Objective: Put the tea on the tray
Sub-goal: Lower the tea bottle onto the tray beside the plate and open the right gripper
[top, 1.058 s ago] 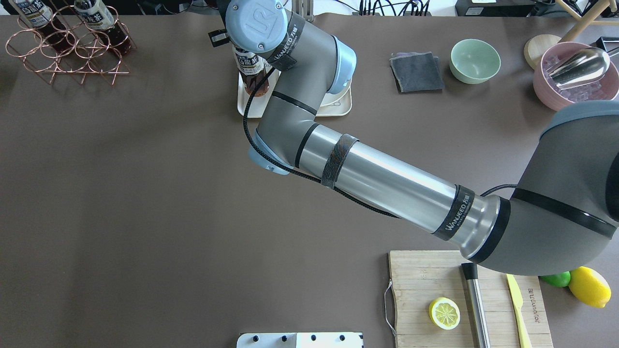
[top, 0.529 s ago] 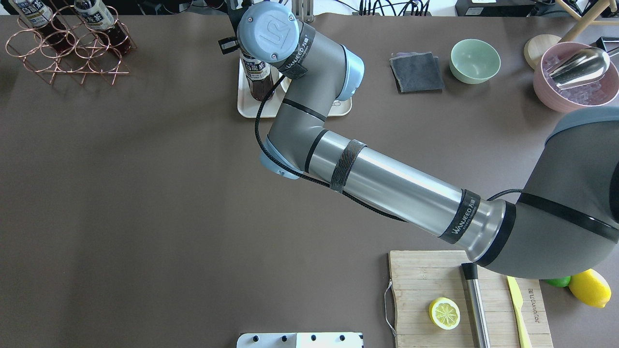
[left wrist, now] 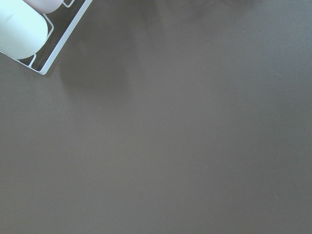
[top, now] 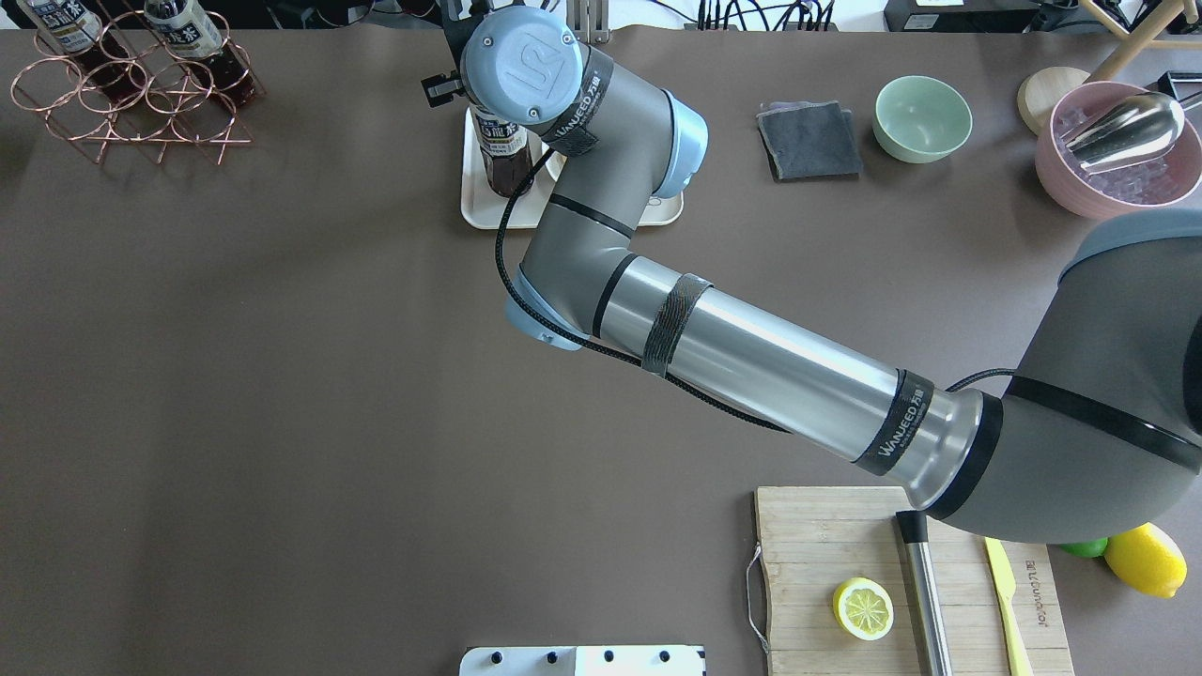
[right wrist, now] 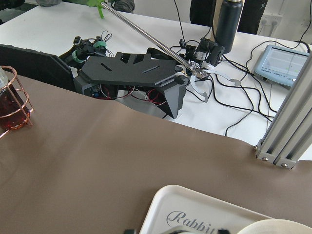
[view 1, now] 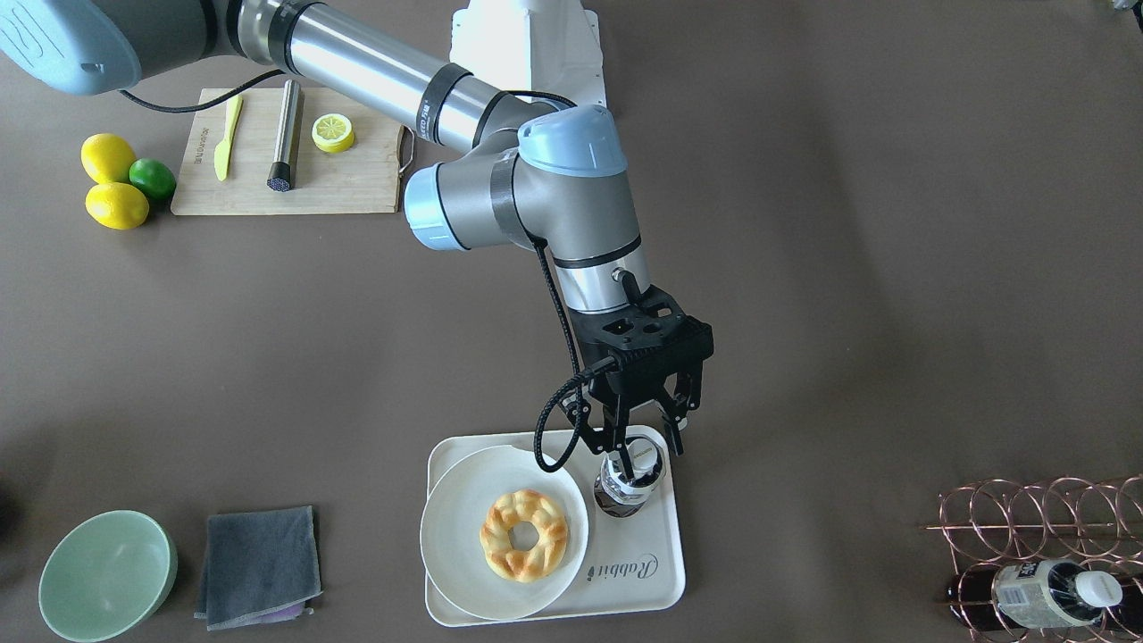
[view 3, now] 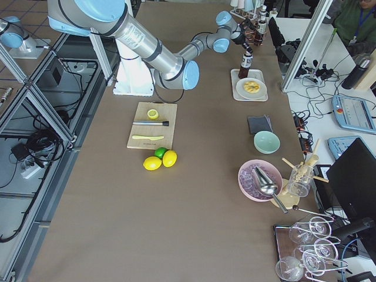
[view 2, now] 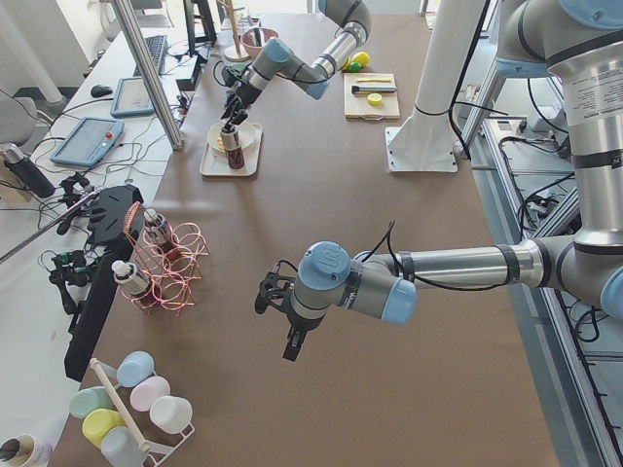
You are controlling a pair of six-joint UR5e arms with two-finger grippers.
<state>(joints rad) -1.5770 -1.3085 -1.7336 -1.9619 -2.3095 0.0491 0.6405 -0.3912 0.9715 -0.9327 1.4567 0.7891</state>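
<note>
On the tray (view 1: 645, 572) stands reddish-brown, white-capped tea (view 1: 621, 496) under the end effector (view 1: 648, 449), grip unclear.

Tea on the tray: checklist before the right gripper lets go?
1. Tea inside the tray rim: ok.
2. Tea upright: ok, per the side views.
3. Base seated on the tray: ok.
4. Clear of the plate with the pastry: cannot tell, they sit very close.
5. Right gripper shut on the tea's top: no, it is opening.
6. Left gripper away from the tray: ok.
</note>
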